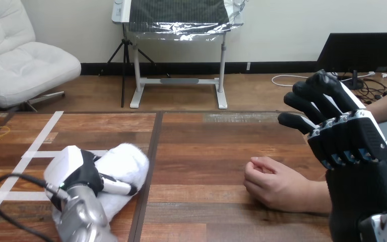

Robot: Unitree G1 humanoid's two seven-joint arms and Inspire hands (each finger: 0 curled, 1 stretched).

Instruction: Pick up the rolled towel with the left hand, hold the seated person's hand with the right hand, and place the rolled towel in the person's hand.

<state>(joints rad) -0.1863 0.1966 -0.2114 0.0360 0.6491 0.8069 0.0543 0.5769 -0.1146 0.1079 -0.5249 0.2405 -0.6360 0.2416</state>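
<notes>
Left hand (83, 174) is clamped round the towel (126, 159) at 8 o'clock, which rests on the table (201, 151). Right hand (352, 136), fingers spread, hovers at 3 o'clock, clear of the person's hand (272, 184). Remaining: lift, hold, placement.

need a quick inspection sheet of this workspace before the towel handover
surface: wooden table, dark seam down the middle
job's things: rolled towel on the table at left; person's hand resting at right, loosely curled
clutter: white tape strips; small yellow ring at far left
hands: left hand curled round the towel; right hand open, raised, apart from the person's hand
cables: black cable looping from the left arm; cords on the floor by the monitor at right
surroundings: white armchair at left, stand with a covered board in the middle, monitor at right
</notes>
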